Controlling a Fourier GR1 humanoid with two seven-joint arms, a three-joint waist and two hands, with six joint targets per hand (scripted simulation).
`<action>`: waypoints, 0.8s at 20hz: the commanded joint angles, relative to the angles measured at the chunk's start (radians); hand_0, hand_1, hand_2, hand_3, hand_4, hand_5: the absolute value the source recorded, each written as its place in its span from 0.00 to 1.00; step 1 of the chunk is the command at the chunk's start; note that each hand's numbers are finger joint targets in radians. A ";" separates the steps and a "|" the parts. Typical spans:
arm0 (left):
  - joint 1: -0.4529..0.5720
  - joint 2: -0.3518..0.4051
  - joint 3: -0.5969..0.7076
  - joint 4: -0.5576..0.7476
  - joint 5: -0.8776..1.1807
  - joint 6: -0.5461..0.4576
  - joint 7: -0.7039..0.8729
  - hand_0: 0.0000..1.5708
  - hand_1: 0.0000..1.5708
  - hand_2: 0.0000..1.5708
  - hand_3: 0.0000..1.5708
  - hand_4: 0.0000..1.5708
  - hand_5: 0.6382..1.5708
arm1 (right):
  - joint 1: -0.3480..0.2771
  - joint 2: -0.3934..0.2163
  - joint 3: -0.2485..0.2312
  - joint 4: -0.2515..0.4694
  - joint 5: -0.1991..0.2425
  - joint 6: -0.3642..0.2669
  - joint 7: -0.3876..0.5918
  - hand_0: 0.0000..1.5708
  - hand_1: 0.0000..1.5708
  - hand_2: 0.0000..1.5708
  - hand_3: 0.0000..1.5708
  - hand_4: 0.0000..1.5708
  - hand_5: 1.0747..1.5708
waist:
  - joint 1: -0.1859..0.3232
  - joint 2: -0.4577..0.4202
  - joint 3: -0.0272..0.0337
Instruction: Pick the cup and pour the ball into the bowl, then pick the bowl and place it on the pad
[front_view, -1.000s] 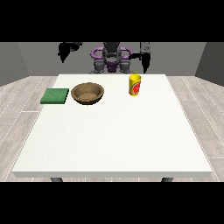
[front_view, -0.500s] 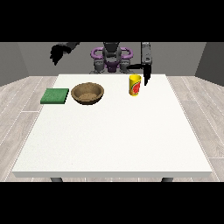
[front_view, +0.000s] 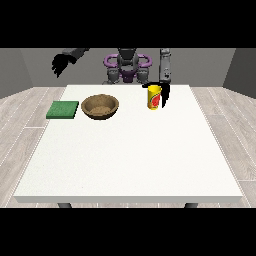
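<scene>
A yellow cup (front_view: 154, 97) with a red mark stands upright at the table's far right of middle. The hand at the view's right (front_view: 164, 91) hangs right beside it, fingers pointing down along its right side and straight, not wrapped round it. No ball shows from here. A brown wooden bowl (front_view: 100, 106) rests left of the cup. A green square pad (front_view: 63, 110) lies flat further left. The hand at the view's left (front_view: 60, 63) is raised high above the table's far left corner, fingers relaxed and drooping, holding nothing.
The white table (front_view: 130, 155) stretches wide toward the camera. The robot's torso (front_view: 127, 67) stands behind the far edge. Grey plank floor surrounds the table.
The hand at the view's right has come down and forward to the cup's right side. The hand at the view's left has swung further out to the left and stays raised.
</scene>
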 joint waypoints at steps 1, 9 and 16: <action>-0.086 0.034 0.054 0.157 0.013 0.003 -0.062 0.00 0.00 0.00 0.00 0.41 0.96 | -0.004 -0.006 0.006 0.006 -0.016 0.024 0.004 0.00 0.00 0.00 0.00 0.43 0.99 | -0.027 0.014 -0.0002; -0.115 0.049 0.094 0.285 -0.064 0.216 -0.190 0.81 0.81 1.00 1.00 0.86 0.89 | -0.024 -0.098 -0.051 -0.093 -0.138 0.107 0.093 0.00 0.00 0.00 0.11 0.41 0.99 | -0.144 0.078 -0.0007; -0.138 -0.015 -0.087 0.192 -0.240 0.362 0.049 0.81 0.81 1.00 1.00 0.89 0.85 | -0.006 -0.137 -0.117 0.125 -0.110 0.103 0.077 0.00 0.00 0.00 0.19 0.40 0.99 | -0.016 -0.110 0.0016</action>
